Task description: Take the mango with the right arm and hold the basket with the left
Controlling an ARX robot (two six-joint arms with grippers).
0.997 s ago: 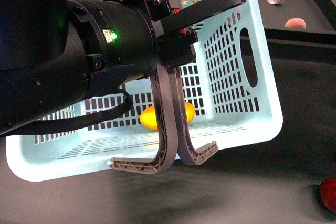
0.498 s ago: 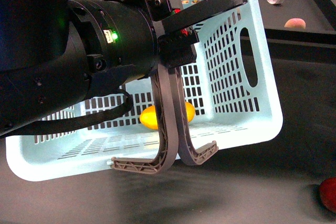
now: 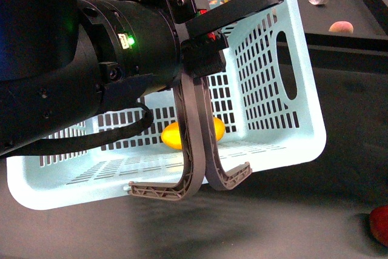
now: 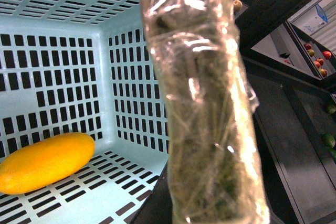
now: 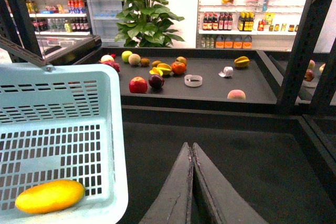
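Currently, at the far left of the front view, the left arm [image 3: 91,77] fills the frame and reaches toward the pale blue basket [image 3: 306,150]. We cannot tell the state of its fingers. In the left wrist view a plastic-wrapped column [image 4: 205,103] blocks the middle and hides any contact with the basket wall. We judge a hold on the basket likely, but it is unconfirmed.

Next along, the mango [image 3: 171,137] lies on its side on the basket floor, near a corner.

Further right is the right gripper [image 5: 191,182]. Its fingers are pressed together with nothing between them, over bare dark desk [image 5: 252,171] just beside the basket.

Our reading: the mango is in the basket and the right arm is empty, so that part looks done. What remains is confirming the left hold.

At the far right edge a red fruit [image 3: 380,224] sits on the desk, well apart from the basket.
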